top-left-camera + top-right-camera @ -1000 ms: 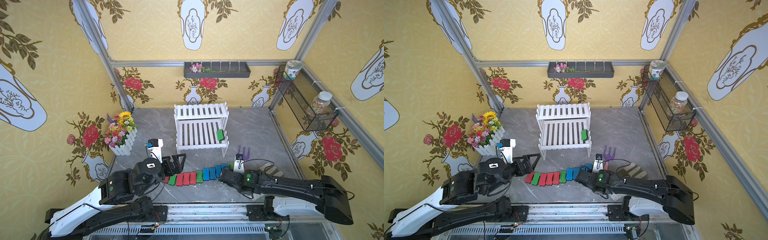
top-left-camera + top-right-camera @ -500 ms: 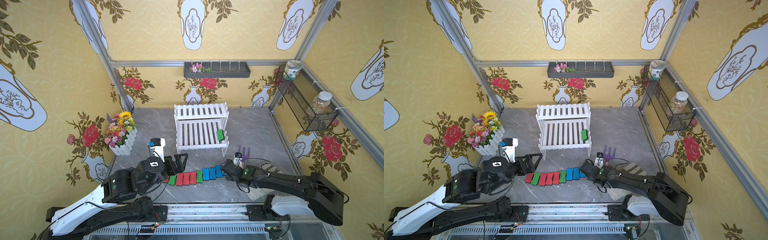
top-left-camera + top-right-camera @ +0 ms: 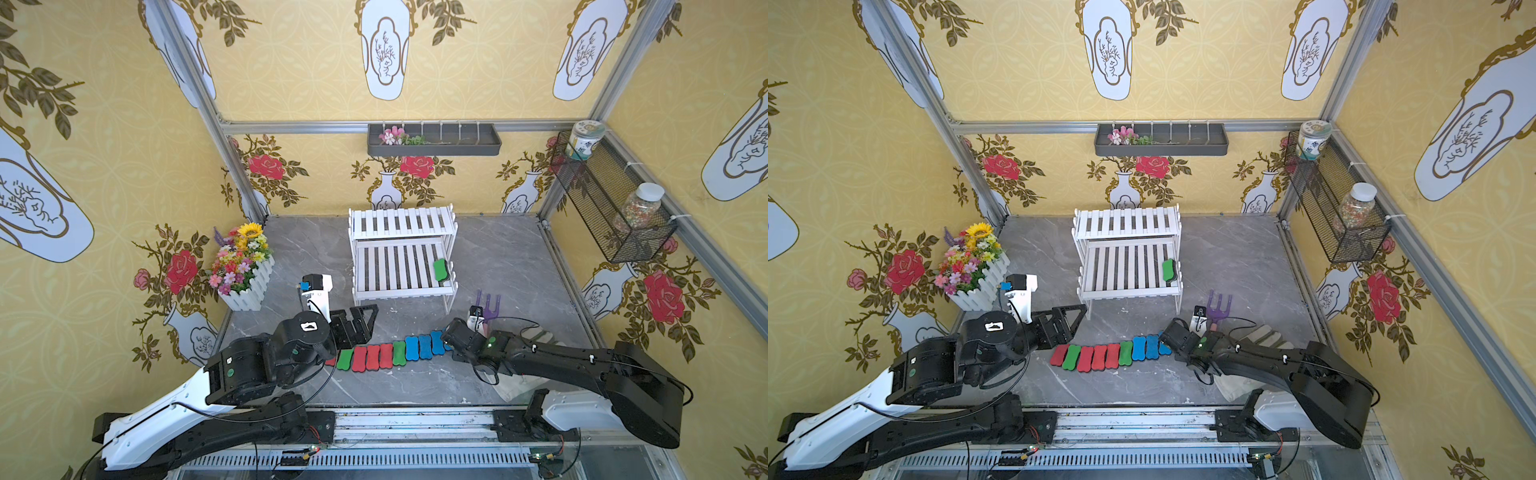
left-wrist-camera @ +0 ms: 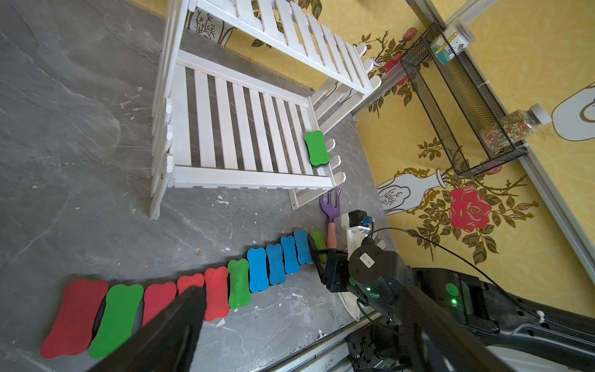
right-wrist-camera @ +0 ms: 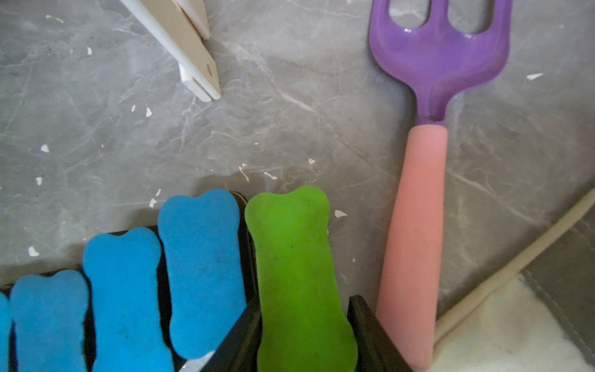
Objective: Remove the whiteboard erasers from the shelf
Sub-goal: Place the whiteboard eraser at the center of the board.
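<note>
Low in the right wrist view, our right gripper [image 5: 304, 306] has one black jaw on each side of a green eraser [image 5: 296, 251]. The jaws sit right against it, and we cannot tell if they pinch it or have let go. The eraser lies flat on the grey table [image 5: 128, 135], touching the blue eraser [image 5: 203, 273] beside it, at the end of the row [image 3: 386, 355]. We think this step is setting it down. To do it well, we should open evenly and lift straight up, so the soft foam does not drag. The garden fork [image 5: 415, 232] lies just beside, with a smooth pink handle and shiny purple prongs, so we go slow.

The erasers are bone-shaped, spongy on top, dark felt below. The table looks like hard stone.

At the lower left of a top view, our left gripper [image 3: 365, 322] hangs with jaws spread wide and empty.

Farther back, mid-frame, stands the white shelf [image 3: 395, 294] of flat slats. One last green eraser [image 3: 440, 269] lies at the right edge of its lower tier.
</note>
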`<state>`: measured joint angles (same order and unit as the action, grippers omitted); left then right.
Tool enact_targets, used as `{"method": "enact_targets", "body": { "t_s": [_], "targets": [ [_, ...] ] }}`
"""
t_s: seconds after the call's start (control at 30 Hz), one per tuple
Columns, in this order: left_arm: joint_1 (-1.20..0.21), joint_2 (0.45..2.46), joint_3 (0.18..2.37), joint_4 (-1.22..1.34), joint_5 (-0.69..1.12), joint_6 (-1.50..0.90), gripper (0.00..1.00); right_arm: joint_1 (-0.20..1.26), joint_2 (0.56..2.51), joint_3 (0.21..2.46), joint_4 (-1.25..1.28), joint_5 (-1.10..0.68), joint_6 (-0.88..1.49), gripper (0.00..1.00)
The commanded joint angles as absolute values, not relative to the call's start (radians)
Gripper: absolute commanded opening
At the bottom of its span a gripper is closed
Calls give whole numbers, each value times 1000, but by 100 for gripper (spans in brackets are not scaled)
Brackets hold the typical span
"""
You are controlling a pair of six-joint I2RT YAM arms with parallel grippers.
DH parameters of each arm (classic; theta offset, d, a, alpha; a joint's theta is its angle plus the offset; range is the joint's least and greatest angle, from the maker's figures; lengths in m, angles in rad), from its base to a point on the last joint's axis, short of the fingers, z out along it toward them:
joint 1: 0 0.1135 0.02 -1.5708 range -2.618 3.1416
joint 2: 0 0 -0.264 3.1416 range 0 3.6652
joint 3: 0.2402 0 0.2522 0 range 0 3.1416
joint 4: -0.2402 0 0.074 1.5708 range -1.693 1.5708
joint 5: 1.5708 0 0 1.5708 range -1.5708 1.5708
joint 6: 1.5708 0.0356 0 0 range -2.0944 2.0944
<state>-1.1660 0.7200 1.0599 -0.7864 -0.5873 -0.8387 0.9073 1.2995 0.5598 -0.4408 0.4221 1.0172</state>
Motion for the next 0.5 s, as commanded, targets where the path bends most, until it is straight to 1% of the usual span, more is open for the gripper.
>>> {"method": "enact_targets", "body": {
  "t_s": [0.0,0.3,0.4,0.47],
  "targets": [
    [-1166,723,1064,-768,-583,-825,100,907,1300,563,-429,435,1011,51],
    [-1166,735,1062,-758,-573,-824,100,915,1257,584,-484,468,1020,53],
    [-1166,746,1057,-749,-568,-822,100,928,1210,609,-528,486,1023,58],
    [-1166,755,1052,-740,-565,-822,99,939,1171,627,-552,498,1024,60]
  ]
}}
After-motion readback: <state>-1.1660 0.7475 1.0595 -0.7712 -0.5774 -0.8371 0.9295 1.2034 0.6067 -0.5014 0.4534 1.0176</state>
